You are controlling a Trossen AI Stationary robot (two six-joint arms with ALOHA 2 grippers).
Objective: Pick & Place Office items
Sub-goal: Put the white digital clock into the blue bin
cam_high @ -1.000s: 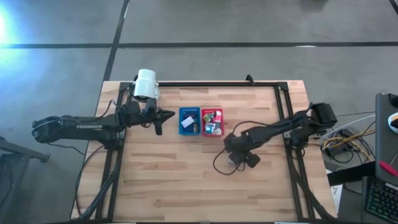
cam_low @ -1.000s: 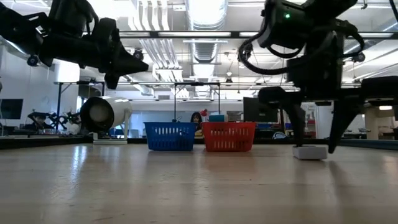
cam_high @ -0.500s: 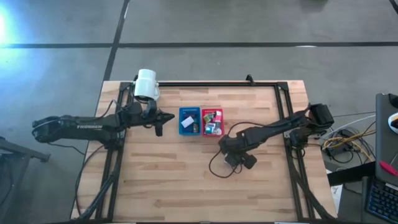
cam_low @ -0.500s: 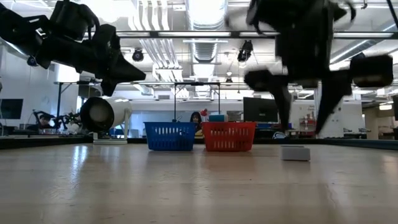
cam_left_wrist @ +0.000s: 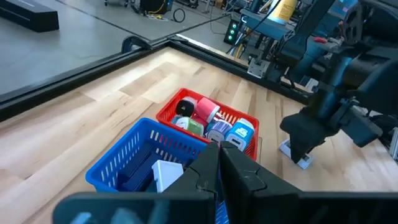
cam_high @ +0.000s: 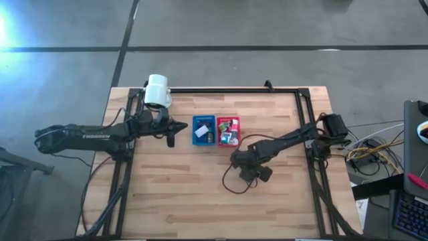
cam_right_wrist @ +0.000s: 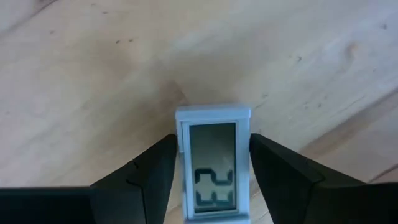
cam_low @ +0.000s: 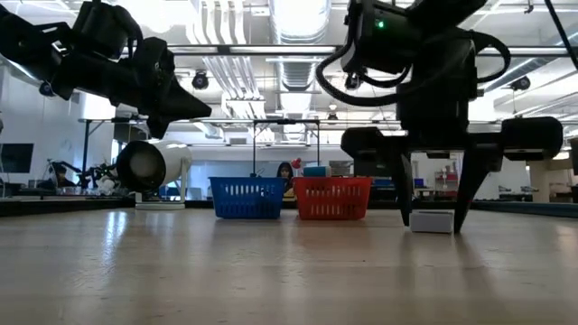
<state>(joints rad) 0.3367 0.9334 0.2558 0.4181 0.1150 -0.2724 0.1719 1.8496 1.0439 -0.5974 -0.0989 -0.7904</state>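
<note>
A small white piece with a grey number display (cam_right_wrist: 213,158) lies flat on the wood (cam_low: 432,221), right of the red bin. My right gripper (cam_right_wrist: 213,140) is open and points down over it, one finger on each side (cam_low: 432,212); it hides the piece in the high view (cam_high: 243,163). Whether the fingers touch the piece cannot be told. The red bin (cam_high: 228,130) holds several small coloured pieces (cam_left_wrist: 211,124). The blue bin (cam_high: 202,129) holds a white piece (cam_left_wrist: 166,171). My left gripper (cam_high: 185,125) is shut and hangs in the air left of the blue bin (cam_left_wrist: 217,163).
A large white cylinder-shaped lamp (cam_high: 157,90) lies at the far left corner of the table. A black frame (cam_high: 234,89) runs along the far edge and both sides. A dark cable loop (cam_high: 231,184) trails on the wood near my right gripper. Bare wood lies toward the near edge.
My right gripper has moved toward the table's left, risen off the white piece, then come down again with a finger on each side of it. The piece now lies a little further toward the table's left than one second ago.
</note>
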